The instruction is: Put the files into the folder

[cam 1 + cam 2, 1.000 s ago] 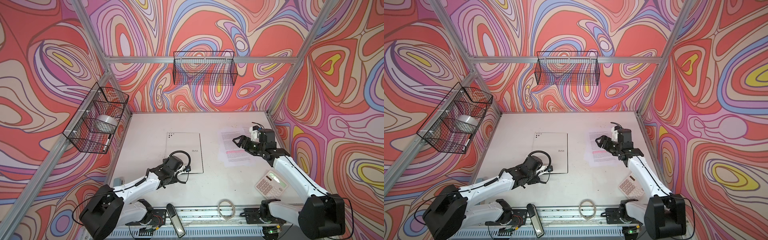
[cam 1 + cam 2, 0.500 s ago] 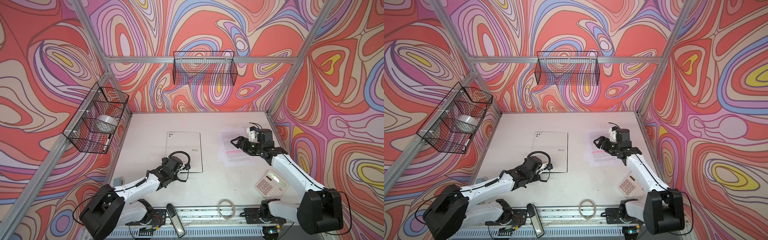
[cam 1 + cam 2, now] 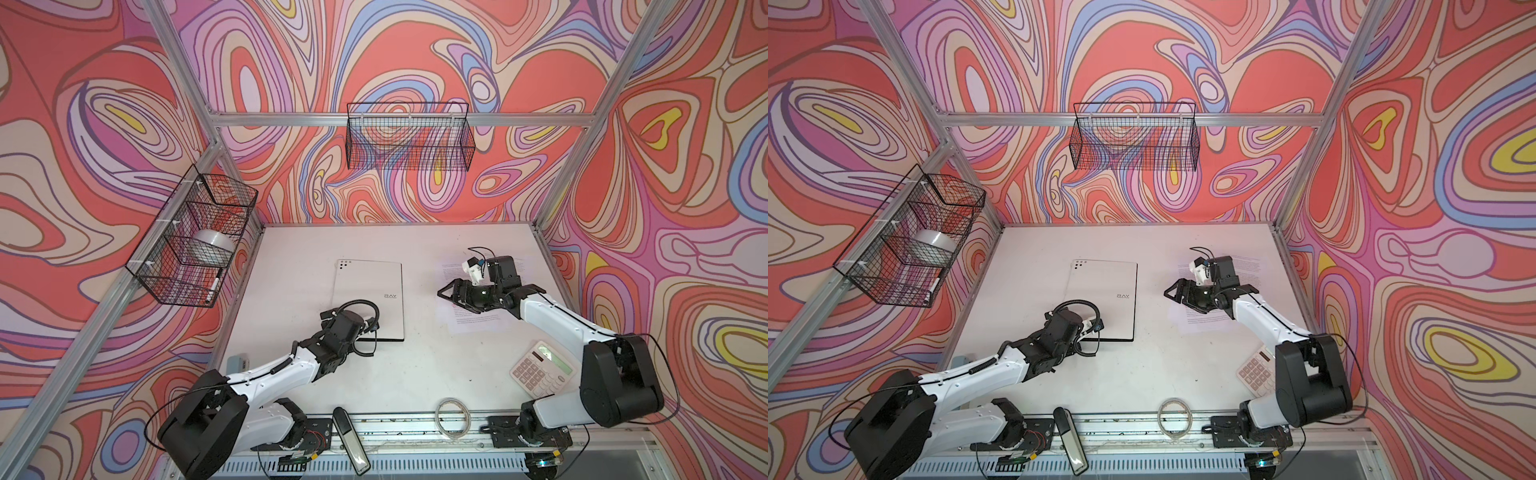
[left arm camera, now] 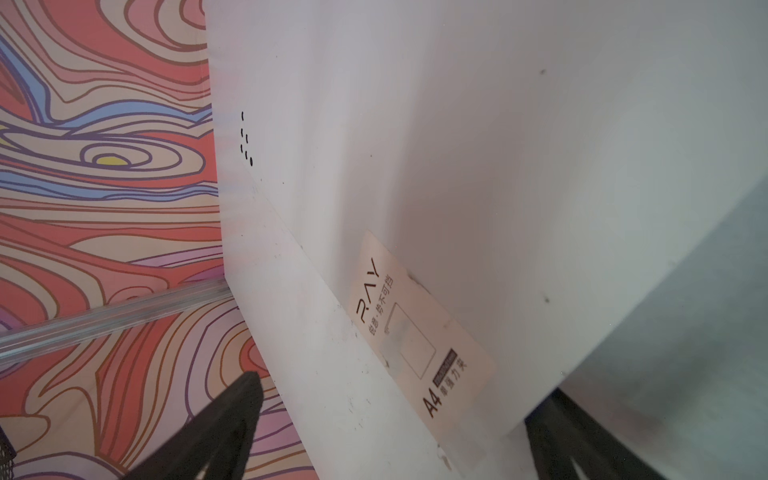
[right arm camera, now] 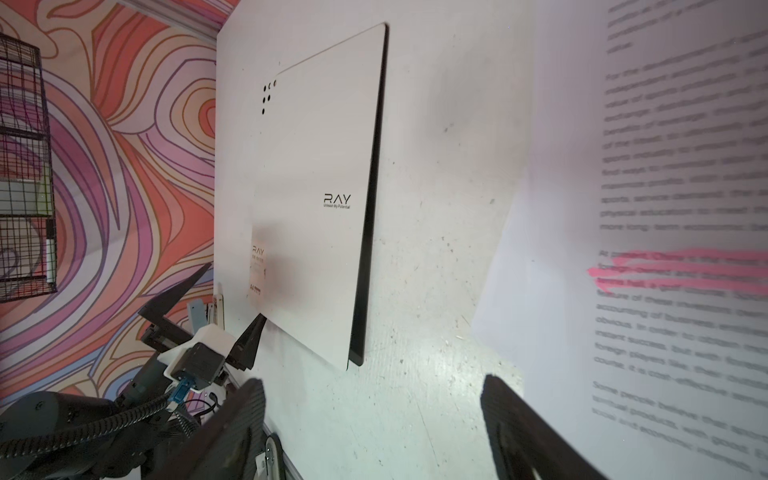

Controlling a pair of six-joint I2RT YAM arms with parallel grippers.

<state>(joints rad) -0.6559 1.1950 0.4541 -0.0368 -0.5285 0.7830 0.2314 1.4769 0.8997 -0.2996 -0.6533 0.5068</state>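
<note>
One folder [image 3: 370,299]. Files [image 3: 478,322]: at least two overlapping, exact number unclear. One calculator [image 3: 540,368]. Two baskets [image 3: 409,166], holding one tape roll [image 3: 212,245] and one marker [image 3: 212,286]. One cable coil [image 3: 453,415]. Two arms [image 3: 270,374].

bright, even light — soft shadows; the files [image 5: 665,208] blur close up (right wrist).

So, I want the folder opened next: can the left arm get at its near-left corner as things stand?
Probably yes: the left tool is open, straddling the near-left corner of the folder, with nothing in the way.
</note>
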